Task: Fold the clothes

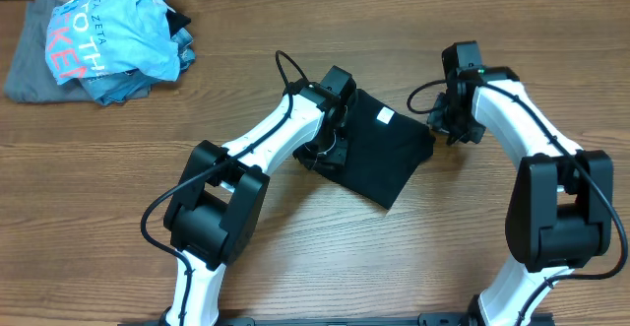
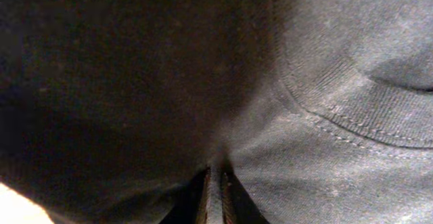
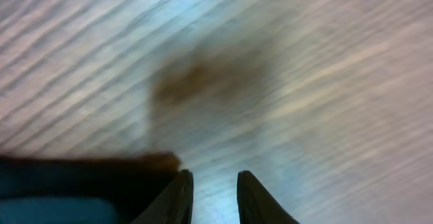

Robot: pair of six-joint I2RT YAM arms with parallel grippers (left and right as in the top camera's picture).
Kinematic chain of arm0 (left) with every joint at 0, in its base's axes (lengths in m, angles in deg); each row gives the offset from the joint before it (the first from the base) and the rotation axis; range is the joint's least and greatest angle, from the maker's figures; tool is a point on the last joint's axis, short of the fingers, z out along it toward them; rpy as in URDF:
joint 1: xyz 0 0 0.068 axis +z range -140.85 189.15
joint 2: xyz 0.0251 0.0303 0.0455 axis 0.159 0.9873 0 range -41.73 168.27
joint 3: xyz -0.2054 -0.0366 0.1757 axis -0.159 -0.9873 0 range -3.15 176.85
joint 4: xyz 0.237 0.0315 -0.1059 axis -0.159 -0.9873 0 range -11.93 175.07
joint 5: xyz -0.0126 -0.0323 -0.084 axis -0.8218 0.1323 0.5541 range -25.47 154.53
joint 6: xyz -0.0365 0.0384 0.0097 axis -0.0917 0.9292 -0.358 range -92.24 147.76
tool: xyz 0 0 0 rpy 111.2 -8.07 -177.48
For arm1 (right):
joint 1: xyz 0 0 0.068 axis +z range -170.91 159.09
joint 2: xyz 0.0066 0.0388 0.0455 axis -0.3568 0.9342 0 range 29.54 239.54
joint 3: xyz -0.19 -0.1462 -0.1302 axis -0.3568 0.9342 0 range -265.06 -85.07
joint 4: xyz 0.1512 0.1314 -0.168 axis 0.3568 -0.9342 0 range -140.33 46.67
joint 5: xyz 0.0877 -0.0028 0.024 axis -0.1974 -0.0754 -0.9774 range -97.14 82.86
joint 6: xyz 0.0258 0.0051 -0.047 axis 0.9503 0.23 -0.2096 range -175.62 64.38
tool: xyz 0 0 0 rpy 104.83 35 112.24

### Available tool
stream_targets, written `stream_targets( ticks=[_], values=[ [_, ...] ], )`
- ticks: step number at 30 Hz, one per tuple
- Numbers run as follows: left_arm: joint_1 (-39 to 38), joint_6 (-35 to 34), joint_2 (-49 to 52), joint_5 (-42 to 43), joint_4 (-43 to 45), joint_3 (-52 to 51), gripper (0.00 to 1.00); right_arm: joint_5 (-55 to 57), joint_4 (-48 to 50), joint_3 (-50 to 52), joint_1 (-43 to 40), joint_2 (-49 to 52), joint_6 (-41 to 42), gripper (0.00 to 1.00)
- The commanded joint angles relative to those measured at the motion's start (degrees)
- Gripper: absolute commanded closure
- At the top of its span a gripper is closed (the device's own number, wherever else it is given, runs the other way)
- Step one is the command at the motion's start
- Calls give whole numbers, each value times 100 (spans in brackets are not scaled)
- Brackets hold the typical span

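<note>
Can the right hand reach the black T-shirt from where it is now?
Probably yes. The right hand hangs just beside the right edge of the T-shirt, over bare table, and nothing lies between them. Its fingers stand apart, and dark cloth shows close on the left of its wrist view.

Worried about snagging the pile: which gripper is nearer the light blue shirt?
Left. The left gripper is on the black T-shirt, right of the light blue shirt; the right gripper is farther right, beyond the T-shirt.

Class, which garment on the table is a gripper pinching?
The black T-shirt mid-table: the left gripper pinches its fabric. The blue shirt and grey garment lie heaped apart, untouched.
</note>
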Motion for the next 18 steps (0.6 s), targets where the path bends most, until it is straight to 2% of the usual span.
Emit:
stream_targets(
  ticks=[1, 5, 9, 12, 18],
  values=[
    [39, 22, -9, -173, -72, -31, 93, 389, -358, -669, -17, -195, 286, 76],
    [37, 22, -280, -166, -81, 44, 94, -260, -1003, -1209, -15, -538, 247, 76],
    [37, 20, -575, -149, -81, 50, 88, -2459, -1587, -1228, 28, -708, -846, 72],
    [37, 20, -597, -160, -66, 50, 86, -3254, -1773, -898, 170, -702, -1279, 72],
    [109, 22, -592, -160, 28, 48, 87, -3633, -1106, 225, 686, -697, -1357, 86]
  ],
)
